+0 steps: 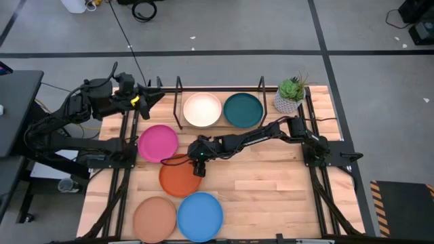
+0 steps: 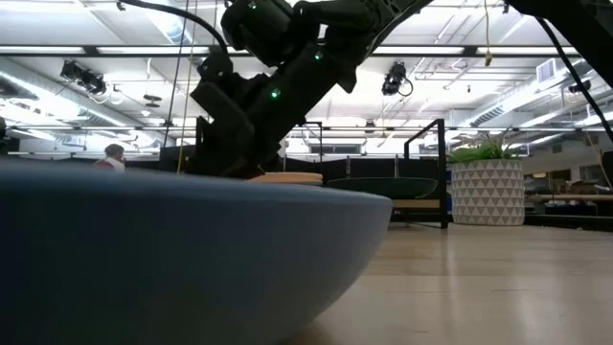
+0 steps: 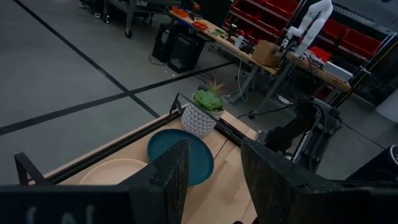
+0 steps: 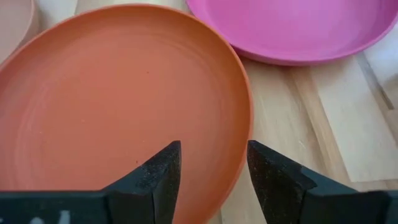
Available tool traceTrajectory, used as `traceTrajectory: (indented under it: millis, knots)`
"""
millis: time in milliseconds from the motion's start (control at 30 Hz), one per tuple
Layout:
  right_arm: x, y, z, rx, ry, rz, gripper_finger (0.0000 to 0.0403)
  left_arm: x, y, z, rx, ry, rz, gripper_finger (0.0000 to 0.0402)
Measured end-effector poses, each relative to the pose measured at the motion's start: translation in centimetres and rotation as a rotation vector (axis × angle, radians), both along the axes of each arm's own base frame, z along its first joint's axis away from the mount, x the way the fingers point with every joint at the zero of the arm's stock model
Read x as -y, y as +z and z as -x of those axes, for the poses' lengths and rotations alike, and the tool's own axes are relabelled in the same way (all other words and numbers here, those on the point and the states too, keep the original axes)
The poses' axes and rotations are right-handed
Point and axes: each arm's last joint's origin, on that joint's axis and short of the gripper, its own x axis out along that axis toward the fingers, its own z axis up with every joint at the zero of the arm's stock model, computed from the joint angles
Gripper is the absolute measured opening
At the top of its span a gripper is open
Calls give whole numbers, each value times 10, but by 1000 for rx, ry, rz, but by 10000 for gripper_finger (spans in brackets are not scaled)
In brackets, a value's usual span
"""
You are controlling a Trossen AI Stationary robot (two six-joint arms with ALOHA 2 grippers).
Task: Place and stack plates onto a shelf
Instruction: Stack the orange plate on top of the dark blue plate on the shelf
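Note:
The orange plate (image 1: 180, 177) lies flat on the table, between the magenta plate (image 1: 158, 143) and the blue plate (image 1: 200, 217), with the tan plate (image 1: 154, 218) beside the blue one. My right gripper (image 1: 199, 163) is low over the orange plate's far rim. In the right wrist view it (image 4: 211, 155) is open, with one finger over the plate's inside and one outside the rim (image 4: 246, 149); I see no touch. The cream plate (image 1: 203, 110) and dark teal plate (image 1: 243, 110) lie on the black shelf (image 1: 180, 87). My left gripper (image 3: 214, 155) is open, raised at the table's far left corner (image 1: 150, 98).
A potted green plant (image 1: 290, 96) stands at the table's far right, next to the shelf. The blue plate (image 2: 144, 259) fills the foreground of the low view. Bare wood (image 1: 271, 183) lies to the right of the orange and blue plates. A person (image 2: 113, 156) shows far off in the room.

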Motion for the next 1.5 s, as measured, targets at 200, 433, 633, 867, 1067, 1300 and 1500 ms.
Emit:
traceTrajectory:
  millis: [200,433,633,867,1067,1300,1500]
  knots:
    - [1,0,0,2,-32,33,189,0,0,0,0,0,0,153]
    - [7,1,-1,10,-46,71,191,-1,0,0,-1,22,-4,153]
    - [8,-11,3,57,-19,38,186,-1,0,0,-2,25,-7,153]
    - [7,-23,9,32,-10,22,176,-1,0,0,-1,25,-7,153]
    - [7,-32,14,36,6,6,161,-1,0,0,-1,25,-9,153]
    - [7,-31,13,110,13,7,137,-1,0,0,-1,25,-8,153]
    - [7,-32,13,128,18,11,120,-1,0,0,2,26,-3,153]
